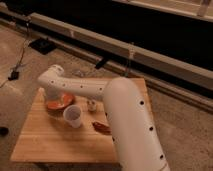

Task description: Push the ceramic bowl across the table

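The ceramic bowl [59, 103], shallow and orange-red with a paler rim, sits on the far left part of the light wooden table [45, 137]. My white arm reaches from the lower right across the table and bends down at its far left end. The gripper [51, 94] hangs there at the bowl's left rim, a little above it, and is partly hidden by the arm.
A white cup [73, 116] stands just in front of the bowl. A small pale object [91, 105] sits beside it. A flat reddish-brown item [101, 127] lies near my arm. On the floor beyond are a black box [42, 45], cables [20, 57] and a long wall rail [150, 55].
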Tool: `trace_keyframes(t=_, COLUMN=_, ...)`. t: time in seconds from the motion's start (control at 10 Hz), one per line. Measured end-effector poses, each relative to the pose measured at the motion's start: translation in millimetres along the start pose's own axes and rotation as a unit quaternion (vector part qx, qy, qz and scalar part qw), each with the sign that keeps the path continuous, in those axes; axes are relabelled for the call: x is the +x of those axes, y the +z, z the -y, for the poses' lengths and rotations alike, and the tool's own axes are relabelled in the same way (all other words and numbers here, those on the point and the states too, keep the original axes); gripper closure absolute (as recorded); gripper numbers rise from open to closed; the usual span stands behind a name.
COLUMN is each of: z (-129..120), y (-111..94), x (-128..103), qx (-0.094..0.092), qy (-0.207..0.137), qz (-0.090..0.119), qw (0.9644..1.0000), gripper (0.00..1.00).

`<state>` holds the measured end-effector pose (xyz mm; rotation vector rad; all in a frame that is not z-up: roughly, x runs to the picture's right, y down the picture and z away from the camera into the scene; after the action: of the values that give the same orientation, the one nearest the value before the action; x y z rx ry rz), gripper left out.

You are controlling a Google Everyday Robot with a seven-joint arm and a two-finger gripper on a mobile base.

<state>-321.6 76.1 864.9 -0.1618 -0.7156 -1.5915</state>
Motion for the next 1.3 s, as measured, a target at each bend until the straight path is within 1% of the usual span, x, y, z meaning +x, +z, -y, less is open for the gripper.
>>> trace_keyframes(t=0.3, z=1, y=8, x=-1, qx=-0.002, qy=-0.003, qz=0.012, qw=0.9999, gripper=0.35)
trace_keyframes(t=0.6, z=5, y=13, x=-2, qx=-0.004, qy=-0.018, qz=0.025, qw=0.9995, gripper=0.35)
trace_keyframes(t=1.0, z=11, y=20, x=-11, qx=-0.001, qy=-0.046, qz=0.056, qw=0.9974, gripper=0.35)
trace_keyframes(t=1.3, z=10, y=23, x=-22, qx=0.005, qy=-0.057, qz=0.075, qw=0.9956, gripper=0.35)
